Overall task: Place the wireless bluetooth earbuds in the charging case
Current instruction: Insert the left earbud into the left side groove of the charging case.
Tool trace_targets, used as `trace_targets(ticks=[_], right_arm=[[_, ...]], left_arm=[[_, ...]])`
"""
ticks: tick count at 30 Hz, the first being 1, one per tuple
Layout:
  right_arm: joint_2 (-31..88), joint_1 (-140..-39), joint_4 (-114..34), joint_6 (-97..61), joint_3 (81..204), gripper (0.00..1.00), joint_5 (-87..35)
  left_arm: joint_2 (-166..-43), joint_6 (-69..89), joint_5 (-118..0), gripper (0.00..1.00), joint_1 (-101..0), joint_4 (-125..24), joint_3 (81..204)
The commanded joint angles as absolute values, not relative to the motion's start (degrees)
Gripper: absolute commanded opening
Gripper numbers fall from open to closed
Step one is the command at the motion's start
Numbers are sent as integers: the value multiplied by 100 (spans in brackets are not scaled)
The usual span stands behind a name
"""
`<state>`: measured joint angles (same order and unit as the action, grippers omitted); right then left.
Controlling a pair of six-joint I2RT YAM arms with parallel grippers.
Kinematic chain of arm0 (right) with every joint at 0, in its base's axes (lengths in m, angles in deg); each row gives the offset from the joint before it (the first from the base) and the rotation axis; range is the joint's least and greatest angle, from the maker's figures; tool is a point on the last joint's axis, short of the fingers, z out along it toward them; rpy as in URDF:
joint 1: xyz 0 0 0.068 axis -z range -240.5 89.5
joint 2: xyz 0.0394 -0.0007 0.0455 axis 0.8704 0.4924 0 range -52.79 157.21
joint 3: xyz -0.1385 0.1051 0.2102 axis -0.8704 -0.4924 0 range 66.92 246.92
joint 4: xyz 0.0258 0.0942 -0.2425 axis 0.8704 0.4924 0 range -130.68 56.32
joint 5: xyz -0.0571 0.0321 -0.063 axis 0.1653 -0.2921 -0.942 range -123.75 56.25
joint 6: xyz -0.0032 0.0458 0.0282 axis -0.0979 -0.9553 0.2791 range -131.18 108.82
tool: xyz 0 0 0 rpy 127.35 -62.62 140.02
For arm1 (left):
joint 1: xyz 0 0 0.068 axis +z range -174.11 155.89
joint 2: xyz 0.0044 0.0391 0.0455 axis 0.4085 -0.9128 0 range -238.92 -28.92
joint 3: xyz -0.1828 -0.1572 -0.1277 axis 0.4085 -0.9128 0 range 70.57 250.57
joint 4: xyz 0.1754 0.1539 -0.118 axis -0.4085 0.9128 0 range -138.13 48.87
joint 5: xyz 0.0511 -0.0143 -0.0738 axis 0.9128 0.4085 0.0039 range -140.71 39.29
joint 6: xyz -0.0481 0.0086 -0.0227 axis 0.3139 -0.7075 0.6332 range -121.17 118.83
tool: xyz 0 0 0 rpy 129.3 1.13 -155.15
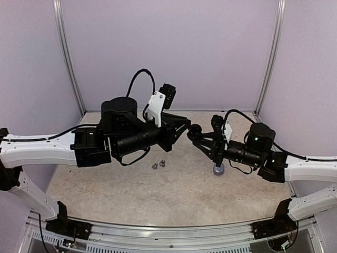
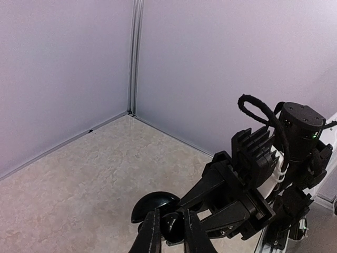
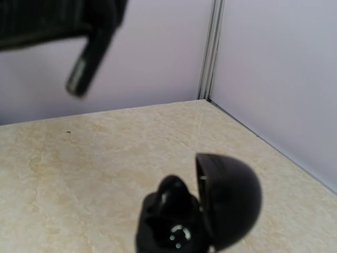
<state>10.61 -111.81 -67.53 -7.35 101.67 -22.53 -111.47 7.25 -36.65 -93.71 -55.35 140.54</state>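
Your right gripper clamps the open case — its mouth faces the left gripper, fingers closed just beside it — a black earbud seems to stand upright inside.

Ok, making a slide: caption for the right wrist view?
Open black case in close-up, lid swung right, above the beige table by the corner.
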Motion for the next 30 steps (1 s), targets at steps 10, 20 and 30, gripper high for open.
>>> trace_targets(ticks=[10,20,30], right_arm=[[1102,-11272,-6792,-1100,10399,0,-2228],[1032,-11277,-6810,-1306,10379,0,-2130],[982,-11310,-6853,-1323,10366,0,-2050]], left_arm=[[-11660,450,-3337,0,-9460,-5543,14527],[-11747,397,-3323,0,-9463,-5422,14528],[-11825,341,-3270,0,-9466,-5332,14537]])
